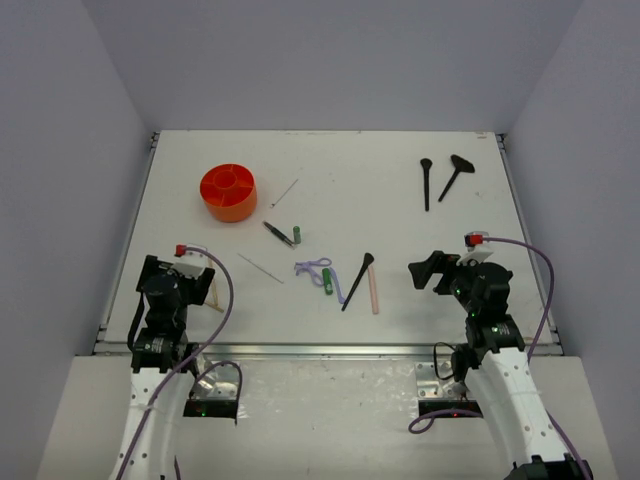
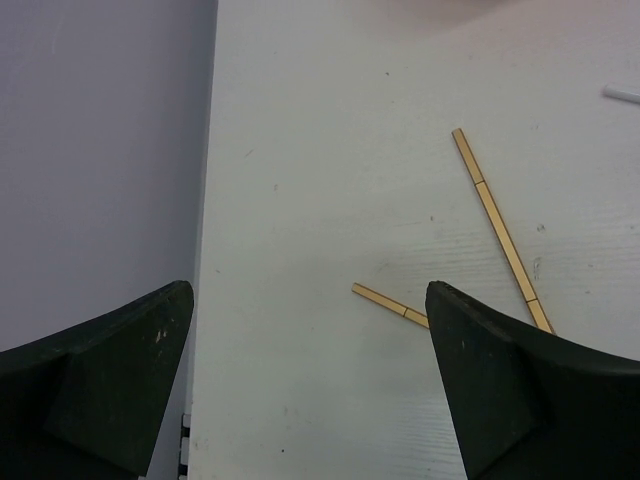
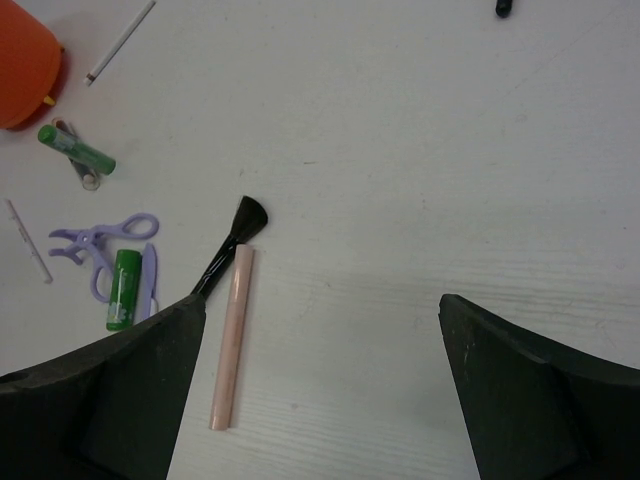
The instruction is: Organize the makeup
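Observation:
The makeup lies scattered on the white table (image 1: 420, 250). In the middle are a black brush (image 1: 358, 280), a pink stick (image 1: 374, 290), a lilac looped tool (image 1: 315, 267), two green tubes (image 1: 327, 280) (image 1: 297, 235), a dark pencil (image 1: 278, 233) and two thin pale sticks (image 1: 261, 267) (image 1: 285, 193). Two more black brushes (image 1: 426, 183) (image 1: 456, 175) lie at the far right. My right gripper (image 1: 422, 272) is open and empty, just right of the pink stick (image 3: 231, 338) and brush (image 3: 232, 243). My left gripper (image 1: 178, 268) is open and empty near the table's left edge.
A round orange divided tub (image 1: 228, 192) stands at the far left and shows at a corner of the right wrist view (image 3: 25, 60). Two thin gold sticks (image 2: 497, 225) (image 2: 390, 302) lie by my left gripper (image 2: 310, 340). Grey walls close in the table.

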{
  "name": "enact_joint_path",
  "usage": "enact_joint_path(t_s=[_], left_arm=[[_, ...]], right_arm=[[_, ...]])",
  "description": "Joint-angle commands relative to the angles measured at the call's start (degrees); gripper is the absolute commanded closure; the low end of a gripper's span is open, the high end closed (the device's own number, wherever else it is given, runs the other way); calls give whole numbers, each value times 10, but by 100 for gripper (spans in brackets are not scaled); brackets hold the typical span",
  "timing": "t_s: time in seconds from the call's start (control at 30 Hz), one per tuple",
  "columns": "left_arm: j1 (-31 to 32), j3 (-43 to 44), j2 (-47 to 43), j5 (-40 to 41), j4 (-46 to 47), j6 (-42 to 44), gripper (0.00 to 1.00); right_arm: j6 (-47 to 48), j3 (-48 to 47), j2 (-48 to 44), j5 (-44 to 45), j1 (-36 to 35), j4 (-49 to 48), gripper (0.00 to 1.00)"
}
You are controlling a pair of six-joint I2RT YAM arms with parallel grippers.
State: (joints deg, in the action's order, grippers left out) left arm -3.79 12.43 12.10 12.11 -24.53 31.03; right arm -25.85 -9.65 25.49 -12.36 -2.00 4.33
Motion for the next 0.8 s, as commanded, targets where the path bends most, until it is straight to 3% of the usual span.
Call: enact_joint_path(t_s=[0.0, 0.17, 0.37, 0.77], left_arm=[[-3, 44, 35, 23, 47, 23, 0], [-3, 173, 130, -68, -18, 13, 0], [-3, 300, 327, -191, -161, -39, 12], [1, 312, 505, -211, -111, -60, 16]], right_arm=[[-7, -3, 4, -6, 2, -27, 1], [-6, -6, 7, -8, 2, -24, 1], [-8, -3, 0, -4, 1, -24, 1], [-9, -1, 2, 7, 1, -25, 1]])
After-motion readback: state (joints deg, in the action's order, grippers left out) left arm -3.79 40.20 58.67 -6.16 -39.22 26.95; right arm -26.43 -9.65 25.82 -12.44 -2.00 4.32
